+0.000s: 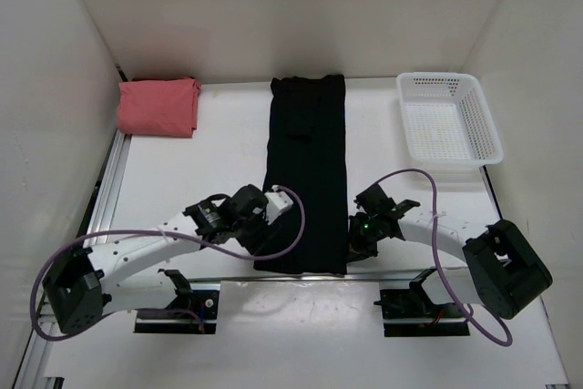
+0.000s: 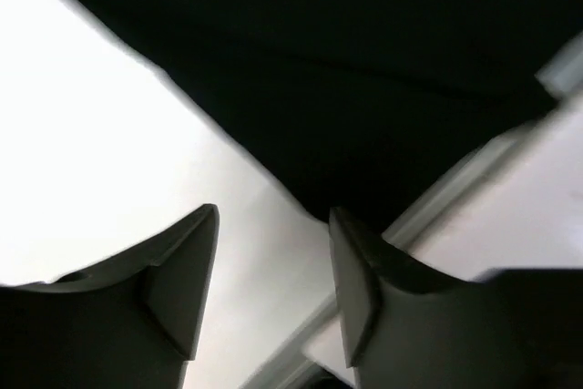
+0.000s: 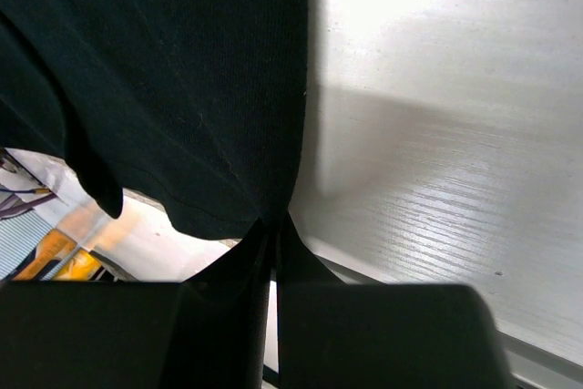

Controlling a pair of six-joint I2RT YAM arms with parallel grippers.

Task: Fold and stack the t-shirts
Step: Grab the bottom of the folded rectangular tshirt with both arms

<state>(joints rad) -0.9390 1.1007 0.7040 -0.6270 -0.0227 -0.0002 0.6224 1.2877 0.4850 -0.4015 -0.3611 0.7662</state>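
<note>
The black t-shirt (image 1: 306,170) lies mid-worktop (image 1: 205,166) as a long strip running near to far; the salmon t-shirt (image 1: 158,107) sits folded at far left. The right gripper (image 3: 275,225) is clenched on the near right hem corner; the left gripper (image 2: 273,216) is released, with cloth ahead of it and none between its fingers. We judge the left must pinch its own near corner first; then both lift level and carry the hem far, evenly, to keep the edges square.

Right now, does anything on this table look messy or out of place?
Mostly tidy. The black shirt, folded into a long strip, has its near end lying at the table's front edge, where the right jaws pinch one corner; the left jaws stand open beside the other. The pink shirt lies neatly folded.
</note>
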